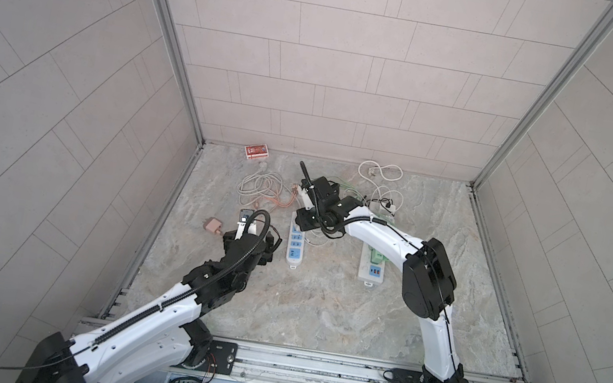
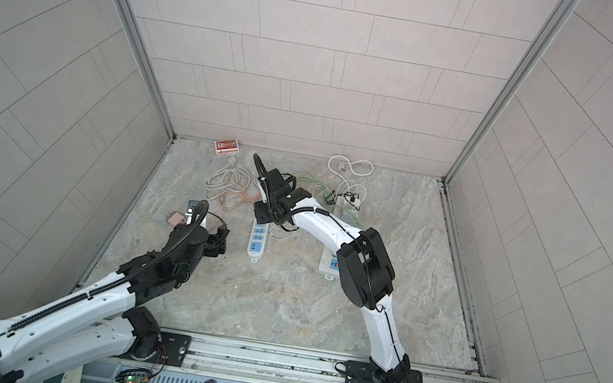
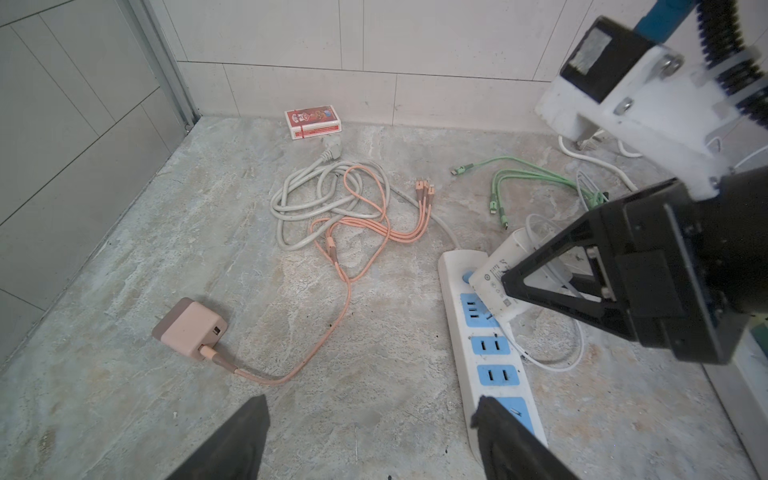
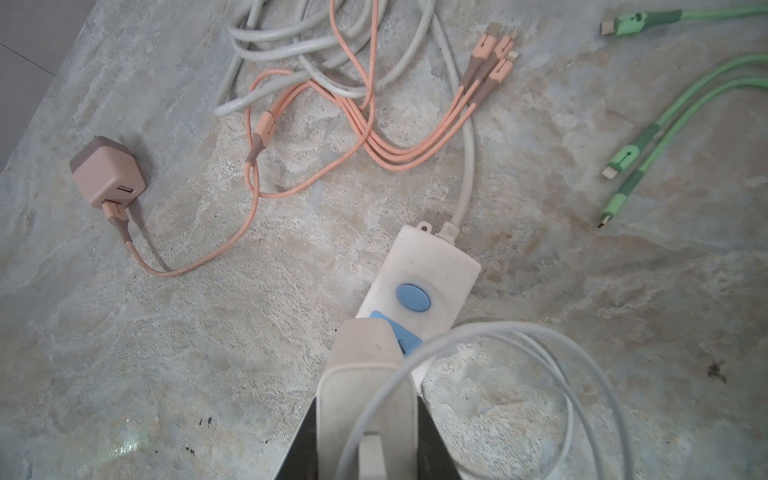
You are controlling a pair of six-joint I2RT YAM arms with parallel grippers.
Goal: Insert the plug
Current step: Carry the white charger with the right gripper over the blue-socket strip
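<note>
Plug (image 3: 496,279), a white charger block, sits clamped between the closed fingers of the right gripper (image 3: 508,283). It is tilted, and its lower end is against the first blue socket of the white power strip (image 3: 461,357), just beside the strip's round blue switch (image 4: 413,297). The prongs are hidden, so I cannot tell whether they have entered the socket. From the right wrist the same plug (image 4: 365,365) fills the gap between the two black fingers, and its thin white lead (image 4: 536,332) loops off over the marble floor (image 4: 208,332).

In both top views the strip (image 1: 295,248) (image 2: 258,240) lies just left of the frame's centre, with its far end under the right arm (image 1: 373,235), which reaches across toward the middle; the plug itself is covered there.

The left gripper (image 3: 370,415) hovers with its fingers spread wide and nothing between them. One fingertip (image 3: 488,411) is over the near end of the strip.

A pink charger cube (image 1: 212,225) lies left of the strip, near the left wall. Its pink multi-head cable (image 3: 353,232) tangles with a coiled grey cord (image 3: 299,199) behind the strip. A green cable (image 3: 532,174) spreads beside them. A red card box (image 1: 257,151) rests against the back wall, upper left of the floor. A second strip, blue and white (image 1: 371,270), lies right of centre.
</note>
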